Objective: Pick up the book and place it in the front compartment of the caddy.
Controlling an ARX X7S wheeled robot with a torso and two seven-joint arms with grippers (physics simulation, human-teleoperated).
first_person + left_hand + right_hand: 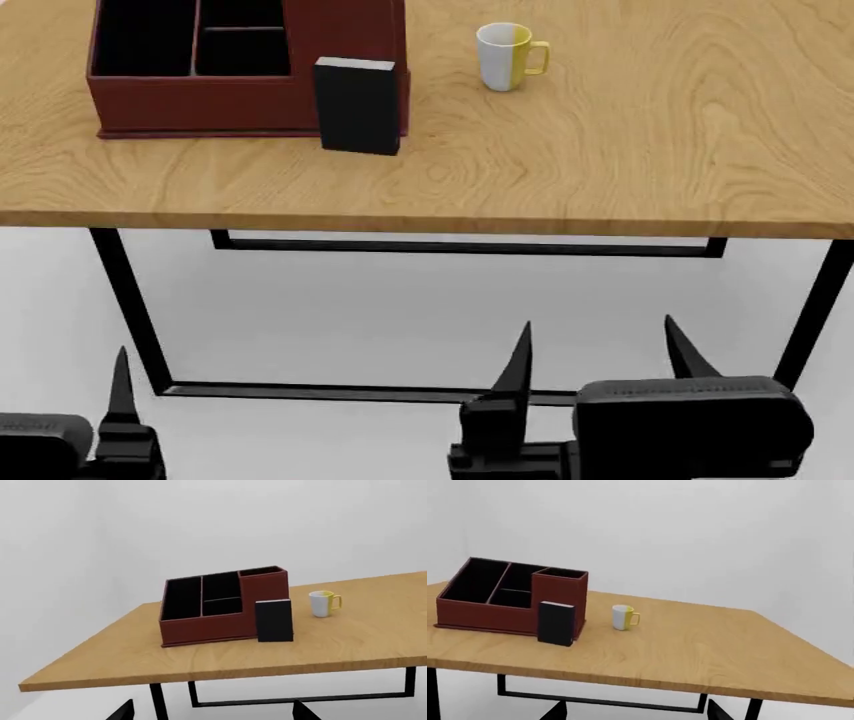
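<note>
Book, small thin black-covered one with a pale page edge (pixel 358 105), stands upright on the light wooden table (pixel 601 160), upper left-centre of the head frame, right against the front wall of the reddish-brown caddy with black insides (pixel 200 105). Cannot tell if it actually touches or leans. Looks stiff, light, smooth covers, so maybe a bit slippery; standing on edge it will likely tip if I nudge it. I'd pinch it across the thin dimension, cover to cover, near the top edge, coming from above.

My right gripper (pixel 594 350), lower right of the head frame, is below table level with prongs spread well apart, nothing in it. My left gripper (pixel 120 385), lower left, shows only one prong, so I cannot tell its gap; not holding anything that I can see.

Caddy wells all look bare: well at left, about equally wide middle well (pixel 221 605) crossed by a short divider, taller box section at right. White-and-yellow ceramic mug (pixel 507 57) sits apart, upper centre-right; its contents are not visible.
</note>
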